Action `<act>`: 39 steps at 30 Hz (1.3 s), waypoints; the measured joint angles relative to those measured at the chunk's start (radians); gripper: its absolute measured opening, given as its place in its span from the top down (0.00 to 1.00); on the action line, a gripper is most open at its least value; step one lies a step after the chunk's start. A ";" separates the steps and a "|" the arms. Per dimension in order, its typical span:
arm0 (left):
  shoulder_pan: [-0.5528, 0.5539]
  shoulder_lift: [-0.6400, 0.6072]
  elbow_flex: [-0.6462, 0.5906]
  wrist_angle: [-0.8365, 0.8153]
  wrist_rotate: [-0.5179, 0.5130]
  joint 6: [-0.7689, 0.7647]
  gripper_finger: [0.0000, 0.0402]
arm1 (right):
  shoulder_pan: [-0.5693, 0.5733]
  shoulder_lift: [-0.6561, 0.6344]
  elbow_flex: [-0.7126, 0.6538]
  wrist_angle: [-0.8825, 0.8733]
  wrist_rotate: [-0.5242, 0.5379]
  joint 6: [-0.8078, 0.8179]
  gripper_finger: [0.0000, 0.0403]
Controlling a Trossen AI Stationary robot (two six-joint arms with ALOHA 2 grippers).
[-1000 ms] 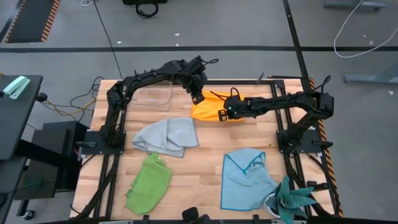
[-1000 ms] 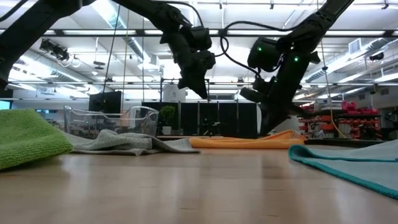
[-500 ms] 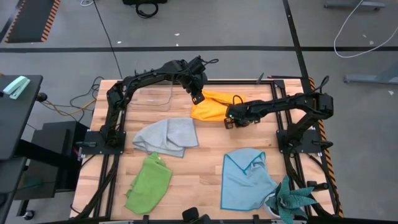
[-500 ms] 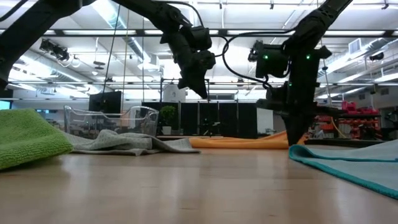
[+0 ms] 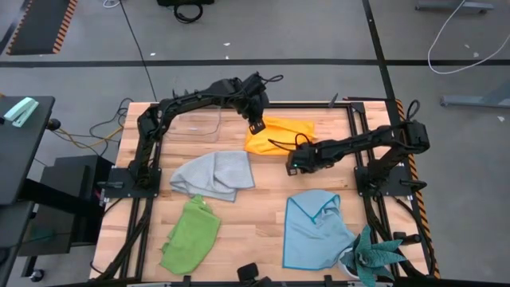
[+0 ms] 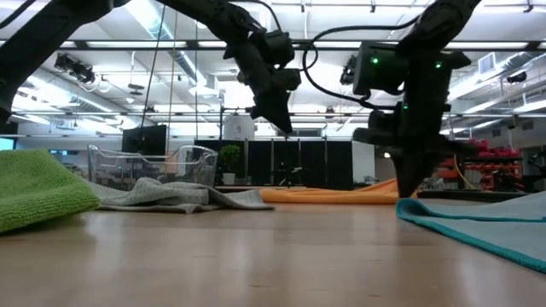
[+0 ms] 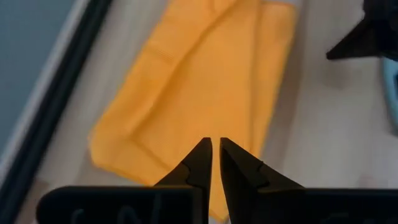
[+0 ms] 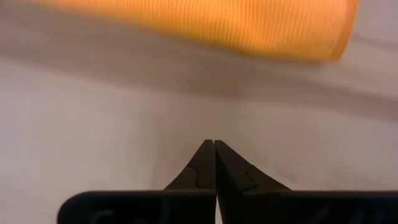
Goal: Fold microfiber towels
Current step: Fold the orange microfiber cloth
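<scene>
Orange-yellow towel (image 5: 280,134) lies folded on the surface, under the left gripper (image 5: 256,126) and just beyond the right gripper (image 5: 292,166). Both jaws closed, empty. We judge this towel not done yet.

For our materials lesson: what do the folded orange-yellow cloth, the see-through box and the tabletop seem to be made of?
Folded orange-yellow cloth: soft woven or knitted fabric, matte, probably microfiber; a fine ribbed weave shows close up and it creases limply.
See-through box: clear, glossy, rigid plastic, by the look; the room shows through its walls.
Tabletop: light wood, likely planks or butcher block, smooth; pale grain lines run along it.
</scene>
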 joint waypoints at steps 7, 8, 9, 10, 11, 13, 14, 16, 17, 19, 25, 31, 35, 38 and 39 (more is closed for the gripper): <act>0.038 0.000 0.000 -0.031 -0.015 -0.029 0.94 | -0.105 0.000 0.000 0.034 0.035 -0.043 1.00; 0.040 0.000 0.000 -0.043 -0.016 -0.029 0.94 | -0.120 0.000 0.000 0.039 0.043 -0.054 1.00; 0.040 0.000 0.000 -0.058 -0.016 -0.029 0.95 | -0.134 0.000 0.000 0.047 0.044 -0.067 1.00; 0.040 0.000 0.000 -0.075 -0.016 -0.029 0.95 | -0.147 0.000 0.000 0.057 0.044 -0.084 1.00; 0.040 0.000 0.000 -0.087 -0.015 -0.029 0.95 | -0.158 0.000 0.006 0.060 0.044 -0.103 1.00; 0.038 0.000 0.000 -0.112 -0.015 -0.029 0.94 | -0.172 0.000 0.029 0.061 0.043 -0.140 1.00; 0.035 0.000 0.000 -0.121 -0.014 -0.029 0.94 | -0.176 0.000 0.042 0.064 0.044 -0.159 1.00; 0.034 0.000 0.000 -0.131 -0.014 -0.029 0.93 | -0.190 0.000 0.068 0.062 0.056 -0.198 1.00; 0.034 0.000 0.000 -0.131 -0.014 -0.029 0.93 | -0.201 0.000 0.078 0.064 0.063 -0.212 1.00; 0.034 0.000 0.000 -0.131 -0.014 -0.029 0.92 | -0.232 0.000 0.084 0.067 0.058 -0.231 1.00; 0.034 0.000 0.000 -0.131 -0.014 -0.029 0.94 | -0.302 0.000 0.030 0.059 -0.021 -0.261 1.00; 0.034 0.000 0.000 -0.129 -0.014 -0.029 0.96 | -0.317 0.000 -0.002 0.052 -0.047 -0.227 1.00; 0.034 0.000 0.000 -0.130 -0.014 -0.029 0.97 | -0.290 0.000 -0.014 0.024 -0.090 -0.212 1.00; 0.034 0.000 0.000 -0.131 -0.014 -0.030 0.96 | -0.242 0.000 -0.025 -0.015 -0.102 -0.190 1.00; 0.034 0.000 0.000 -0.131 -0.014 -0.030 0.95 | -0.223 -0.003 -0.031 -0.024 -0.105 -0.178 1.00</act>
